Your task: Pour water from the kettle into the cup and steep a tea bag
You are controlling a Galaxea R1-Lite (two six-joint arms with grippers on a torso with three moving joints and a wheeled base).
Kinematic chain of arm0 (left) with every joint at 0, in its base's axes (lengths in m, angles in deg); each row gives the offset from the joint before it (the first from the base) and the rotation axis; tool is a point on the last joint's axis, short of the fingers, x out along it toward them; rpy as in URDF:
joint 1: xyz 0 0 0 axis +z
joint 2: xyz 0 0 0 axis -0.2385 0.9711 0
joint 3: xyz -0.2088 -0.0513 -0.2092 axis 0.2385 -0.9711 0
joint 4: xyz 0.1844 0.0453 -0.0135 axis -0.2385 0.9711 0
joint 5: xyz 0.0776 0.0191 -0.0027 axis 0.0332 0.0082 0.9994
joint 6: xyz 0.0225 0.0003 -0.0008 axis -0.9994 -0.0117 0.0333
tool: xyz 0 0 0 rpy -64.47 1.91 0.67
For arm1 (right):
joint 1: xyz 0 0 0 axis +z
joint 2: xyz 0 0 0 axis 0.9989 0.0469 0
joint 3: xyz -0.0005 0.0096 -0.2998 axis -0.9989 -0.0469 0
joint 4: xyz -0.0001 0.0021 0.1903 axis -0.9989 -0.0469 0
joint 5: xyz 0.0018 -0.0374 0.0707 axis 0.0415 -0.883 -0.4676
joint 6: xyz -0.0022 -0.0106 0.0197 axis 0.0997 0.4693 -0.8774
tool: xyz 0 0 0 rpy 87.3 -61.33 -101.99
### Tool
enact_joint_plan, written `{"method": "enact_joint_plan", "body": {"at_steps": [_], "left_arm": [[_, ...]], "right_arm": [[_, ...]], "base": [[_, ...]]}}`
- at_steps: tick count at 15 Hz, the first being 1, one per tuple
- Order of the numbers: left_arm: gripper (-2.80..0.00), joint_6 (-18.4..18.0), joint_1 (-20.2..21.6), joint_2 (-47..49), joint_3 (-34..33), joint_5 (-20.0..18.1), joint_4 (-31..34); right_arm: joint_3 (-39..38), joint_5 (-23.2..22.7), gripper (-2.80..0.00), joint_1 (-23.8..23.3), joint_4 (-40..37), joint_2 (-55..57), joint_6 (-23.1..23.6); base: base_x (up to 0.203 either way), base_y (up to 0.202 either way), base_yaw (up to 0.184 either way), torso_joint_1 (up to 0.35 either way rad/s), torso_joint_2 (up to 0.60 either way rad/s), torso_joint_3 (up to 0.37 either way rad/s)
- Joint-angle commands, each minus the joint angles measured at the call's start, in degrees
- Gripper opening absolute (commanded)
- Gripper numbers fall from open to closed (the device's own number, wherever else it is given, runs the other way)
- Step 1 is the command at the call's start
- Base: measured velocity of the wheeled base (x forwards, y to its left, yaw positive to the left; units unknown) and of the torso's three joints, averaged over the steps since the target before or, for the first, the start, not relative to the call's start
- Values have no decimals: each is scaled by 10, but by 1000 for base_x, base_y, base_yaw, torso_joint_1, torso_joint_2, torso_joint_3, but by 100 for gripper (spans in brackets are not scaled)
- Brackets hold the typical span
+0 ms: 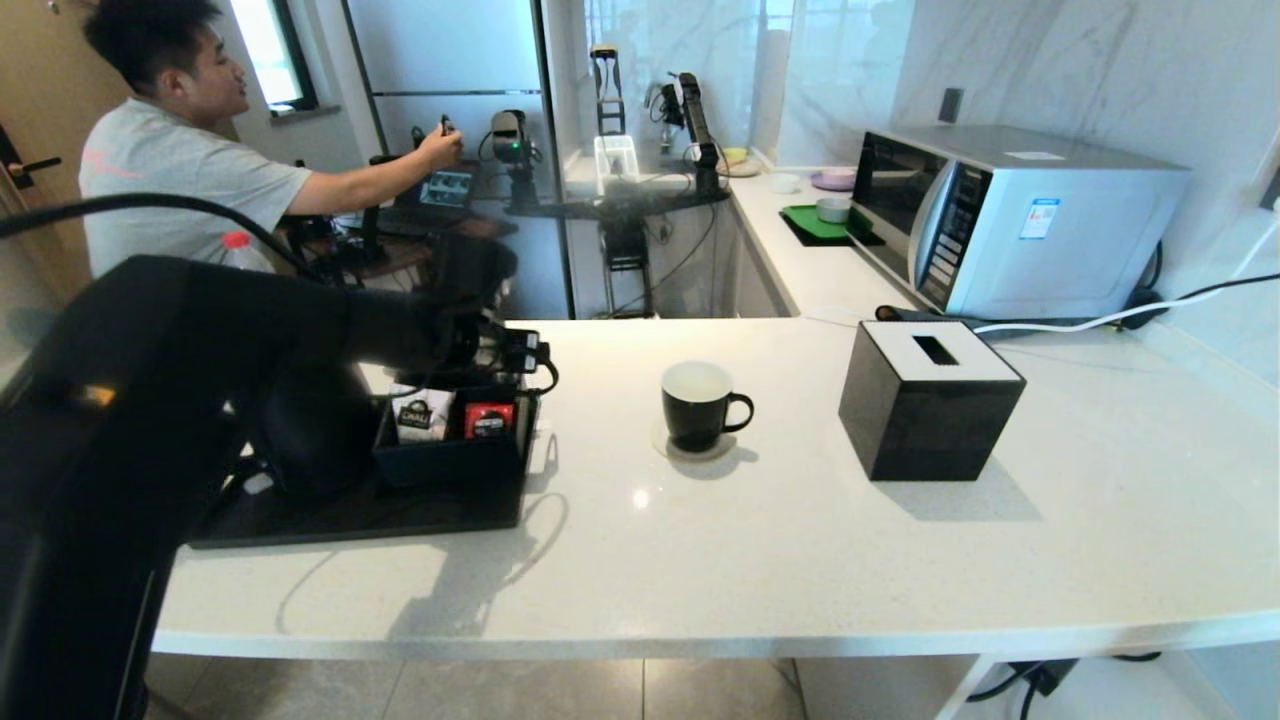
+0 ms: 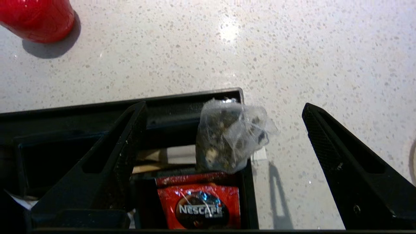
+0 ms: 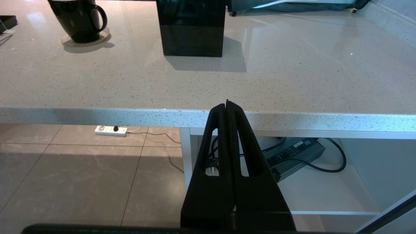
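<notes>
Bare counter [image 2: 292, 58] lay beyond the tray's edge [image 2: 195, 96]; left gripper [image 2: 224, 136] hung released around the tea bag [image 2: 227, 136]; right gripper [image 3: 227, 107] sat clenched below the counter edge.

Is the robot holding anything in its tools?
No. The left tool is open around the tea bag, not touching it. The right tool is shut and empty.

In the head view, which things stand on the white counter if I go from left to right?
Black tray → sachet box on the tray → cup → black tissue box → microwave, farther back at the wall.
</notes>
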Motion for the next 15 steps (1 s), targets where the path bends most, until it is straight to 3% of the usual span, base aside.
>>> {"method": "enact_joint_plan", "body": {"at_steps": [1,15], "left_arm": [[0,0,0,17,19,1,0],[0,-33,-2,60,80,1,1]], "right_arm": [[0,0,-280,0,0,1,0],[0,0,-280,0,0,1,0]], "base": [[0,0,0,0,0,0],[0,0,0,0,0,0]]}}
